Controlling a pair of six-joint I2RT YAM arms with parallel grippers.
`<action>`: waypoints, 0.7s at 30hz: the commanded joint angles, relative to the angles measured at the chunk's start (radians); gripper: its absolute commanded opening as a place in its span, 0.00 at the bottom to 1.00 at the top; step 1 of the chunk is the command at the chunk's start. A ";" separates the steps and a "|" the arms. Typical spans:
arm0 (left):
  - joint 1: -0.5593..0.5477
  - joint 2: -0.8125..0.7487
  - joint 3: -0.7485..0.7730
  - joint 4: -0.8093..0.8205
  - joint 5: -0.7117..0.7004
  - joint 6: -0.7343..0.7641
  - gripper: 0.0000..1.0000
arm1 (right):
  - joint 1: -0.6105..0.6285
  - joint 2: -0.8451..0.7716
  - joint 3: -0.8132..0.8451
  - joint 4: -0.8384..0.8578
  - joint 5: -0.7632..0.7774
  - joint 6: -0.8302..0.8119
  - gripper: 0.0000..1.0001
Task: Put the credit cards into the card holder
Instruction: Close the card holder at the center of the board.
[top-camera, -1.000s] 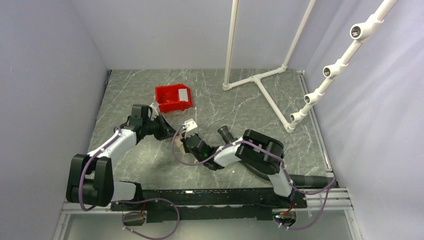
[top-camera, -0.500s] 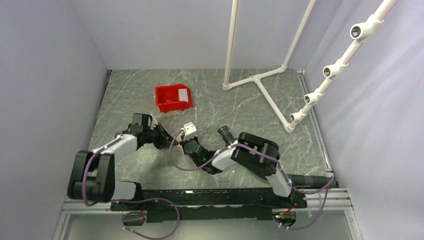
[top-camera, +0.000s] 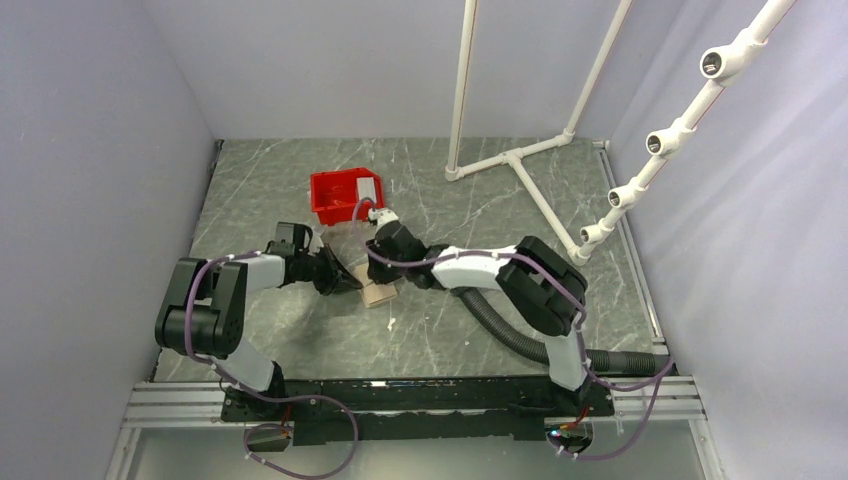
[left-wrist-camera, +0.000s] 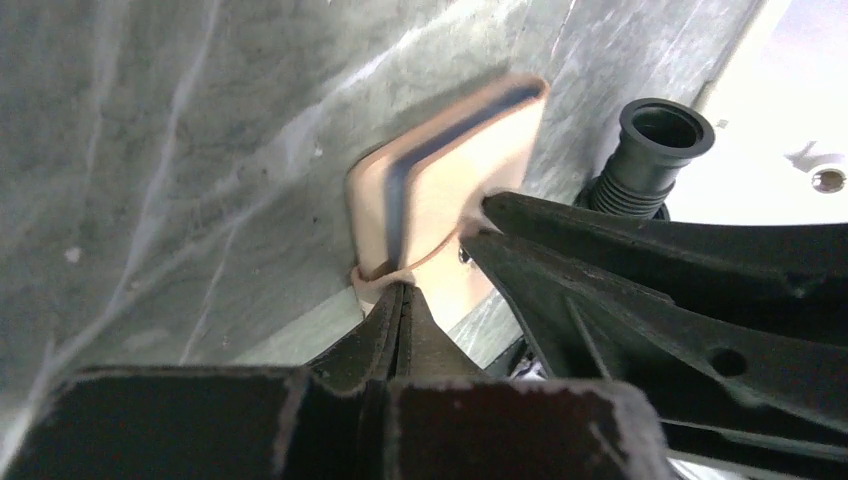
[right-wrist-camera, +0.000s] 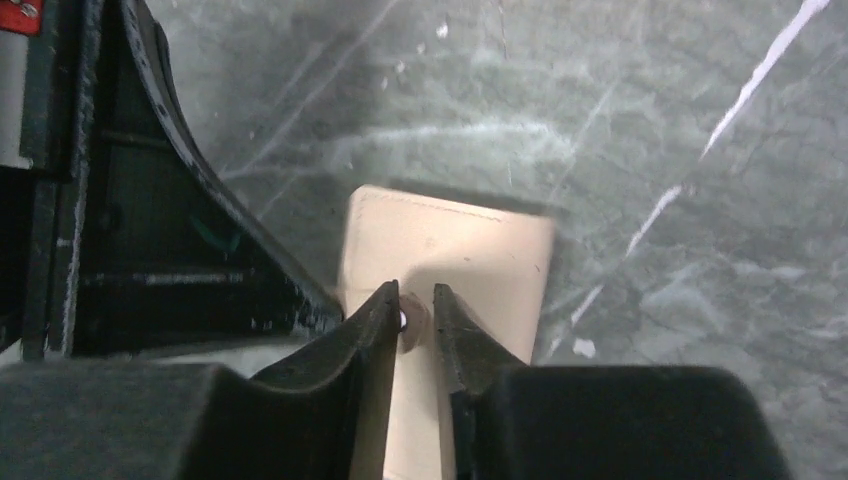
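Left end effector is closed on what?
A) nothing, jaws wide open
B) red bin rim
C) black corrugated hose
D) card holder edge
D: in the left wrist view the left end effector has its jaws together, pinching the near edge of the tan card holder.

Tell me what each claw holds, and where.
Left claw pinches the card holder by one edge. Right claw is over the middle of the holder's face, jaws slightly parted; grip cannot be told.
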 joint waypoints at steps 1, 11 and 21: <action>-0.004 0.040 0.064 -0.081 -0.118 0.121 0.00 | -0.083 -0.056 0.093 -0.562 -0.266 0.101 0.29; -0.007 -0.022 0.151 -0.236 -0.079 0.205 0.25 | -0.239 -0.067 0.123 -0.578 -0.437 -0.017 0.53; -0.050 -0.070 0.123 -0.181 -0.071 0.113 0.28 | -0.216 -0.109 -0.018 -0.331 -0.486 0.259 0.36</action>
